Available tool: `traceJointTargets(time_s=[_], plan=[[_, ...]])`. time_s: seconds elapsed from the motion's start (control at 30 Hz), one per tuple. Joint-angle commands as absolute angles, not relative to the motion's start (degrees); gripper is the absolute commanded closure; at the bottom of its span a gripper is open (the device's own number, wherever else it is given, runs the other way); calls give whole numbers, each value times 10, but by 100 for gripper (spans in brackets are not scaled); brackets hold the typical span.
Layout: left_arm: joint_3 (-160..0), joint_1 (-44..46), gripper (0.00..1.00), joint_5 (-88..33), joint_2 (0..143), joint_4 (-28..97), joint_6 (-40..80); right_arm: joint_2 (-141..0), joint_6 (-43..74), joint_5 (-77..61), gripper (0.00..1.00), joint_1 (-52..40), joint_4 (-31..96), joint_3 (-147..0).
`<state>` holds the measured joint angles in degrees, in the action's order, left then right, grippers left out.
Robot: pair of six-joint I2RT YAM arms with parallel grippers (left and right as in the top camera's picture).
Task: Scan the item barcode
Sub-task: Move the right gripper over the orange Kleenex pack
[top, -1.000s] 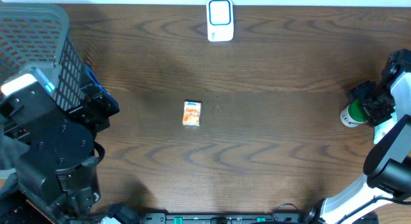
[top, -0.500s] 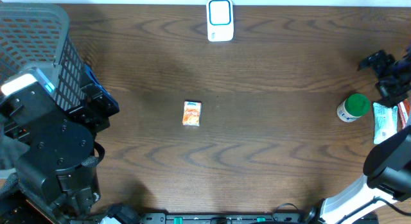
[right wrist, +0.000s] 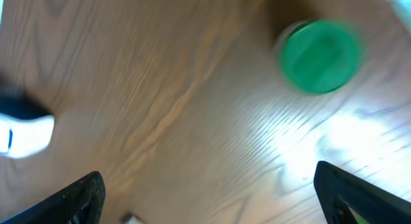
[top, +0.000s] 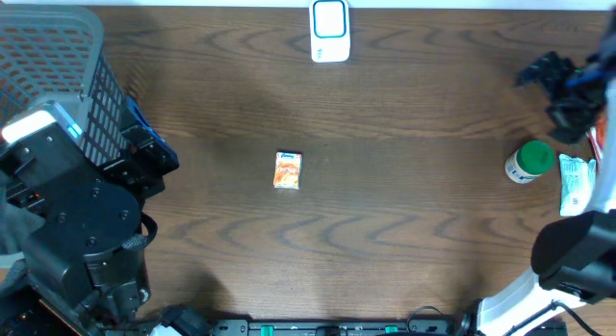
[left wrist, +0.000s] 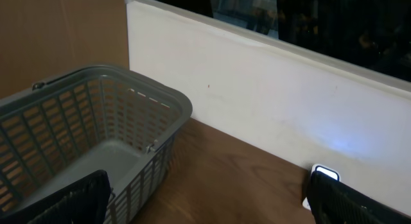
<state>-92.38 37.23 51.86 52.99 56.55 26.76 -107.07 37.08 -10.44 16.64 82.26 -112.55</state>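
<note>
1. Left pincer [top: 154, 151]: jaws spread full, holding nothing, touching nothing.
2. Orange carton [top: 288, 169]: likely your barcode item. It lies flat at mid-tabletop [top: 404, 240], long axis pointing toward the scanner [top: 329, 30]. It sits to the left pincer's right, nearer that arm than the other.
3. Green-capped bottle [top: 529, 163]: upright, near the right edge.
4. Right pincer [top: 555, 90]: spread wide, empty, just beyond the bottle and clear of it.
5. Scanner: far edge, beyond the carton, slightly right.

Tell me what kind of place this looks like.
Likely a mock shop checkout on a wooden table: a grey shopping basket, a white barcode scanner at the far edge, and small goods like an orange packet and a green-capped bottle.
</note>
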Motion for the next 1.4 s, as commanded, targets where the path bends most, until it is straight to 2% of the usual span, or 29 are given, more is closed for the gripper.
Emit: traceJointTargets(time_s=[0.0,0.3,0.43,0.73,0.9,0.97,1.03,1.1,1.27,1.37], plan=[[-924,370,2,532,531,566,268,-1064,377,-113,1,110,827,-1132],[-924,370,2,532,531,566,268,-1065,377,-108,1,-73,818,-1128],[-924,370,2,532,531,566,268,-1065,377,-111,1,-170,754,-1099],[-924,370,2,532,531,566,268,-1065,376,-110,1,-311,598,-967],[-924,370,2,532,531,566,268,-1065,308,-98,1,-380,492,-894],[-924,370,2,532,531,566,268,-1065,311,-75,17,-405,448,-866],[-924,370,2,532,531,566,268,-1067,312,-63,25,-426,402,-841],[-924,370,2,532,531,566,268,-1071,312,-58,36,-444,353,-819],[-924,370,2,532,531,566,268,-1073,313,-20,49,-478,238,-769],[-924,370,2,532,531,566,268,-1084,352,47,61,-497,205,-751]])
